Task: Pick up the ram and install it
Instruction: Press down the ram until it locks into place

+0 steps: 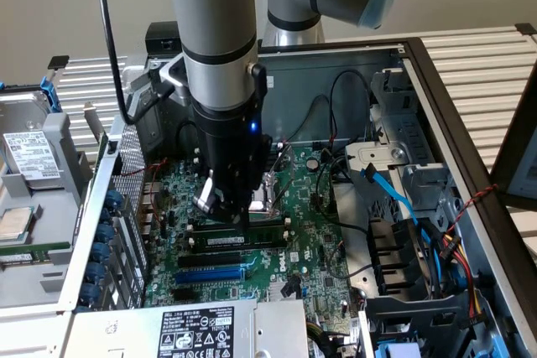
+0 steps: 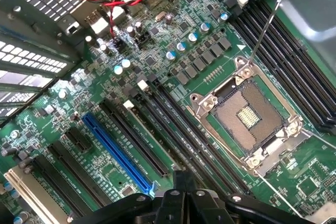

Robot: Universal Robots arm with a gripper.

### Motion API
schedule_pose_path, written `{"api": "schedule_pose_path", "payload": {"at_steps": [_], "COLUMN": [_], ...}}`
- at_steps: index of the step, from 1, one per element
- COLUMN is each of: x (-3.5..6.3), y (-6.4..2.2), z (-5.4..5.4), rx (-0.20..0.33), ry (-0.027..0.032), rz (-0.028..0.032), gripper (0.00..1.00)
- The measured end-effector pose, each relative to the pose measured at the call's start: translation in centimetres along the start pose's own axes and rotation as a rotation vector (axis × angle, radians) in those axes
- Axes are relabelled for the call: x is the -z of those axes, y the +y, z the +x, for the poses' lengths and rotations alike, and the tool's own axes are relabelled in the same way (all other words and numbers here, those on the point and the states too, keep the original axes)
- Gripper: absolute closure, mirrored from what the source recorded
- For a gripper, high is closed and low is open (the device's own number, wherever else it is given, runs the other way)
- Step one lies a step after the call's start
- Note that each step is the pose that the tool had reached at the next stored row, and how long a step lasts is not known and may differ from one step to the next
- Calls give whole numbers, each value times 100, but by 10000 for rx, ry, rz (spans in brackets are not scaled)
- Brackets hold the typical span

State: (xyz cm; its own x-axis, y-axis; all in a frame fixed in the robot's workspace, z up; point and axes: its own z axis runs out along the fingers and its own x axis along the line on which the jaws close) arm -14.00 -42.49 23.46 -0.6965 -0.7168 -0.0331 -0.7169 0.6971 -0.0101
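The gripper (image 1: pixel 225 207) sits low over the ram (image 1: pixel 239 239); I cannot tell its grip. The ram looks light, thin, easily broken; hold its long edges.

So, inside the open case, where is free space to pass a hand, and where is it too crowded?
The freest patch is the motherboard stretch between the black memory slots and the drive cage, crossed by thin wires. It is crowded under the gripper at the ram, and around the blue cable and the wire bundle.
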Motion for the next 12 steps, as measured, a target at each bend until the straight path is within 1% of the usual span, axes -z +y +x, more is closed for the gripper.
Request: {"api": "schedule_pose_path", "payload": {"at_steps": [6,9,12], "x": [20,24,26], "y": [0,0,0], "z": [-1,-1,-1], "rx": [-729,-1040,-1444], "ry": [3,-9,-3], "rz": [19,16,30], "gripper": [89,89,89]}}
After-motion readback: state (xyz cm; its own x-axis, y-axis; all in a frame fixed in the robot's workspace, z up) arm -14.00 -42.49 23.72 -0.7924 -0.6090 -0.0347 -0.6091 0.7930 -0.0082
